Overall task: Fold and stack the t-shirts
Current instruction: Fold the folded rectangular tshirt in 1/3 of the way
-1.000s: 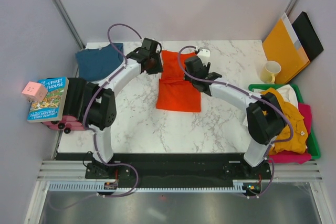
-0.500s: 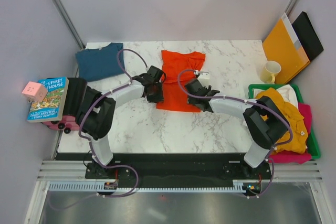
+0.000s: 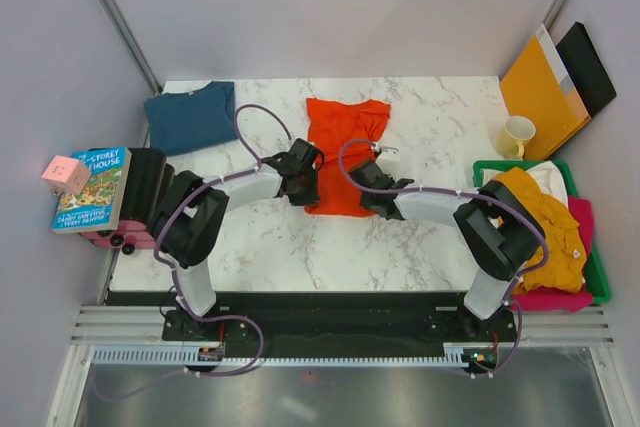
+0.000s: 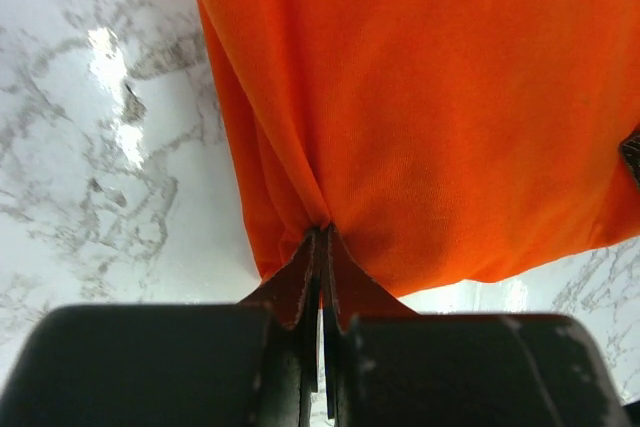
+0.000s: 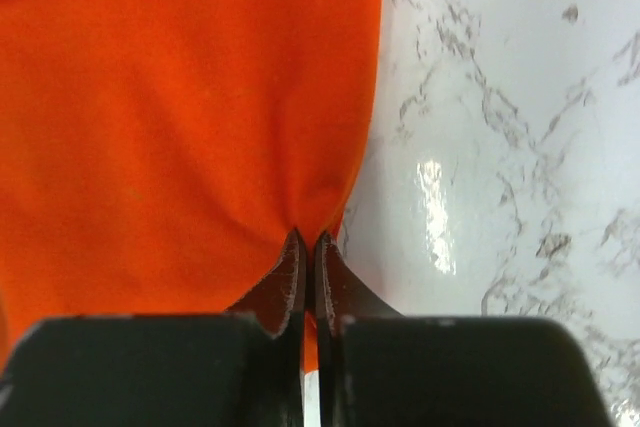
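The orange-red t-shirt point(image 3: 343, 147) lies flat in the middle of the marble table point(image 3: 420, 237), collar end at the far side. My left gripper point(image 3: 312, 190) is shut on its near left hem, and in the left wrist view the gripper point(image 4: 322, 237) pinches a pucker of the orange-red t-shirt point(image 4: 430, 97). My right gripper point(image 3: 365, 195) is shut on the near right hem. In the right wrist view that gripper point(image 5: 306, 242) bites the cloth of the orange-red t-shirt point(image 5: 180, 117) at its right edge. A folded dark teal-blue t-shirt point(image 3: 188, 115) rests at the far left corner.
A green basket point(image 3: 600, 277) at the right edge holds mustard yellow point(image 3: 545, 222), pink point(image 3: 550, 299) and white point(image 3: 545, 177) shirts. A cream mug point(image 3: 516, 135) and an orange-yellow envelope point(image 3: 540, 87) stand at the far right. A book point(image 3: 92, 187) lies off the table's left side.
Both grippers came from the far end of the orange-red t-shirt down to its near hem and closed on it. The shirt now lies in a narrow strip with its sleeves folded in.
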